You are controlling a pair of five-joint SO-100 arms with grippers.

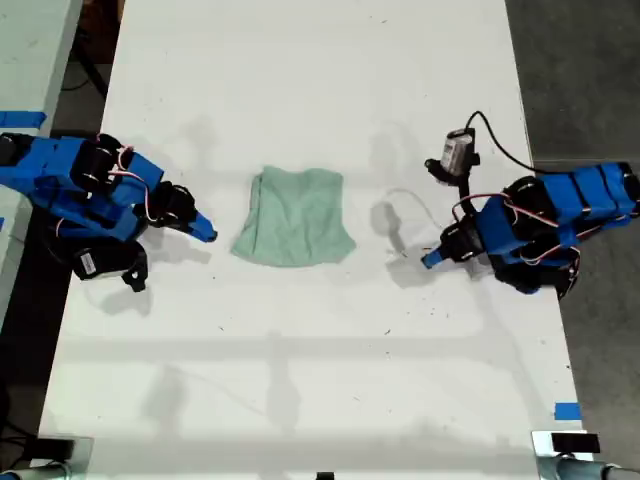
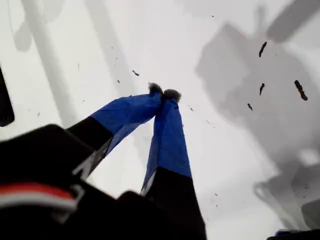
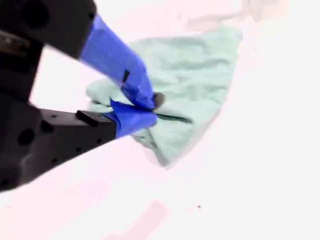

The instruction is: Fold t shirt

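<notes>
The t shirt (image 1: 296,229) lies folded mid-table (image 1: 300,380), betw. both arms. My second gripper (image 3: 154,112), jaws together, sits just beside it; you see no cloth pinched. My first gripper (image 2: 164,92), tips together, over bare table, well apart.

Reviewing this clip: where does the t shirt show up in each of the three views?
Exterior view: the t shirt lies folded mid-table, between the two arms.
First wrist view: not in it; only bare table beyond my first end effector.
Second wrist view: it fills the middle, just behind my second end effector.
Shared landmark: the white table.
</notes>
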